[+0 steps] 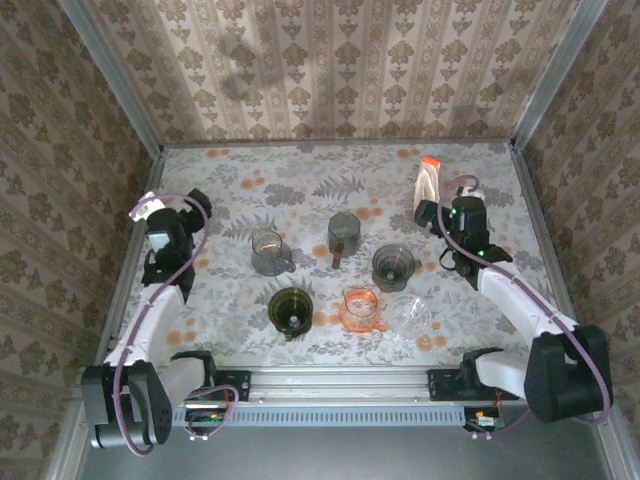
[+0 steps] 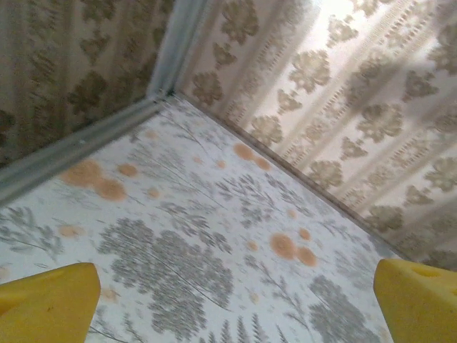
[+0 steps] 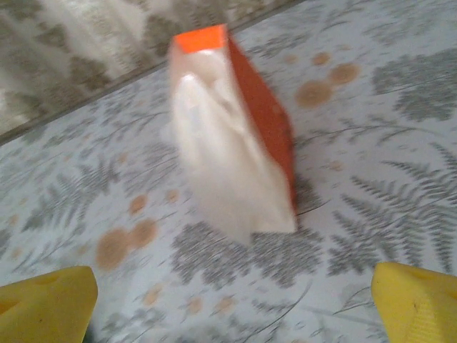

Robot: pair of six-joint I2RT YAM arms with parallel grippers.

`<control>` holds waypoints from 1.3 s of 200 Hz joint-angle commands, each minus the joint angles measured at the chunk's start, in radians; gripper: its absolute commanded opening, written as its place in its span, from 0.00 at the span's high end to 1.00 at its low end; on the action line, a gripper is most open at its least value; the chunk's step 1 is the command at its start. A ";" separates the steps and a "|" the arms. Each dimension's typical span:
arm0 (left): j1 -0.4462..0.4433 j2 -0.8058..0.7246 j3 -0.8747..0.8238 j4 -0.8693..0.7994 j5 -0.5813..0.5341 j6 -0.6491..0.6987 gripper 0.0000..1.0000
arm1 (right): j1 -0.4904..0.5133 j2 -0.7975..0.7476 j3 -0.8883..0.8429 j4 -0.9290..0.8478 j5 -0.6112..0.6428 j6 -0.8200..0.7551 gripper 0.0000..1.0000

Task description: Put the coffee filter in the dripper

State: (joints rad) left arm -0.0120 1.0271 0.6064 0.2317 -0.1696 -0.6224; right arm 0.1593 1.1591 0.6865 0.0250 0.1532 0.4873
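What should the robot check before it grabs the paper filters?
1. Right gripper open: ok.
2. Filter pack standing ahead of it, lined up between its fingers: ok.
3. Pack gripped: not ok, not yet touched.
4. Left gripper open and empty: ok.
5. Which dripper to fill: cannot tell; the orange cup and five others stand mid-table.
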 commanded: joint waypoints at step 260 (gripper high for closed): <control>-0.669 -0.304 -0.023 -0.603 0.163 -0.030 0.11 | 0.655 0.020 0.163 -0.629 -0.259 -0.030 0.08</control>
State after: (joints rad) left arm -0.6739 0.7338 0.5816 -0.3225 -0.0105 -0.6544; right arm 0.8005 1.1400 0.8124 -0.5800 -0.1028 0.4706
